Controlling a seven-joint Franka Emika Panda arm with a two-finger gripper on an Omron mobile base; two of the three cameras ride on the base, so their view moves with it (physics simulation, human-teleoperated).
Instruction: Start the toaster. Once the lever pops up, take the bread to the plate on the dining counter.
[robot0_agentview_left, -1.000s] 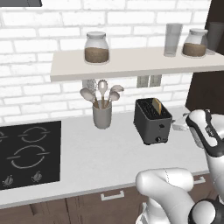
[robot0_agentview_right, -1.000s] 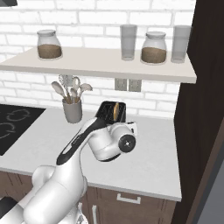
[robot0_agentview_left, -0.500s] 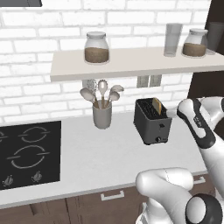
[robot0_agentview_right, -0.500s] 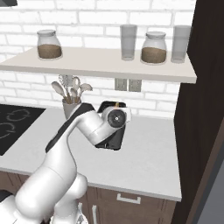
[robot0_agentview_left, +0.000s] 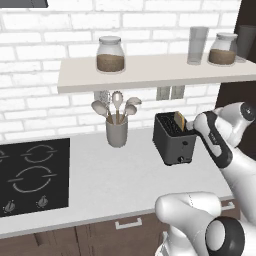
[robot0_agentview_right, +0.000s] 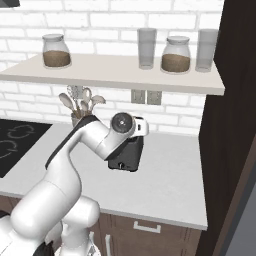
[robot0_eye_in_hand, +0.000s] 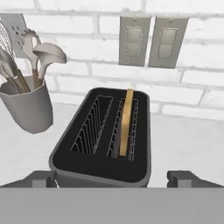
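The dark toaster (robot0_eye_in_hand: 103, 164) stands on the worktop by the brick wall, also seen from the left base (robot0_agentview_left: 172, 142) and from the right base (robot0_agentview_right: 125, 156). One slice of tan bread (robot0_eye_in_hand: 127, 120) stands upright in its right-hand slot, its top sticking out (robot0_agentview_left: 179, 121). My gripper (robot0_eye_in_hand: 113, 178) is open and hovers just above the toaster's near end. The fingertips (robot0_eye_in_hand: 41, 177) are spread wider than the toaster body and hold nothing. In the base views the hand (robot0_agentview_left: 200, 125) sits at the toaster's top. The plate and the dining counter are out of view.
A grey utensil holder (robot0_agentview_left: 116, 132) stands left of the toaster (robot0_eye_in_hand: 26, 107). A black hob (robot0_agentview_left: 30, 172) lies further left. A shelf (robot0_agentview_left: 150, 72) with jars and glasses hangs above. Wall outlets (robot0_eye_in_hand: 153, 41) are behind the toaster. A dark tall cabinet (robot0_agentview_right: 235, 125) bounds the right.
The hand has swung in from the right toward the toaster and now sits over its near end. The jaws stayed open; toaster and bread have not moved.
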